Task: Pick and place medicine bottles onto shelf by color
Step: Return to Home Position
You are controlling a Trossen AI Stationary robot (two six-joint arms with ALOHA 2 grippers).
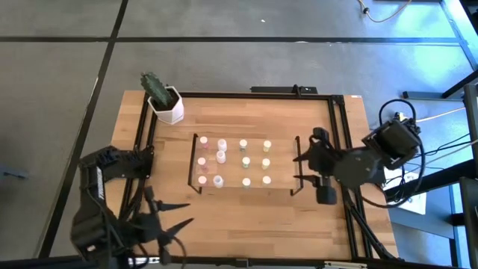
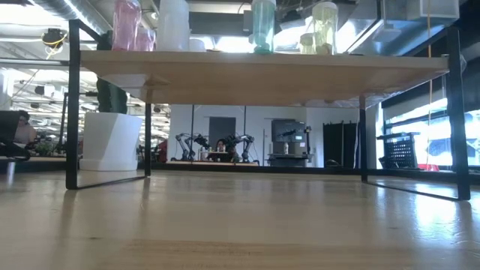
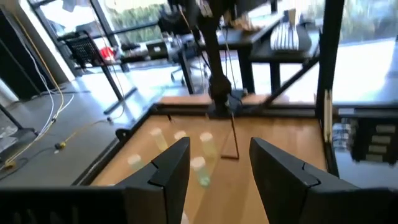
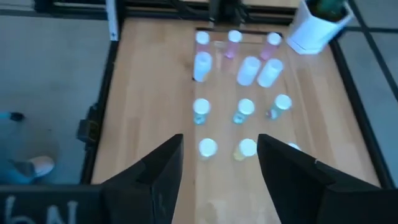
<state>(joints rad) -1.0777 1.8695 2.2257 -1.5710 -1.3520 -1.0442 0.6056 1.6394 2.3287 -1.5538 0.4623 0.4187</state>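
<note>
The shelf (image 1: pixel 246 190), a low light-wood board on thin black end frames, stands mid-table. Several medicine bottles stand upright on its top: pink ones (image 1: pixel 202 161) at its left end, pale green ones (image 1: pixel 245 161) in the middle, yellow ones (image 1: pixel 266 163) at the right. The low view shows their bases on the board (image 2: pixel 255 71). My left gripper (image 1: pixel 179 214) hangs open over the table's near left part, away from the shelf, with nothing between its fingers (image 3: pixel 219 168). My right gripper (image 1: pixel 302 166) is open beside the shelf's right end, raised, and holds nothing (image 4: pixel 219 168).
A white hexagonal pot with a cactus (image 1: pixel 167 104) stands at the table's far left corner. Black frame rails (image 1: pixel 340 134) run along the table's sides and far edge. Bare wood lies between the shelf and the near edge (image 1: pixel 246 224).
</note>
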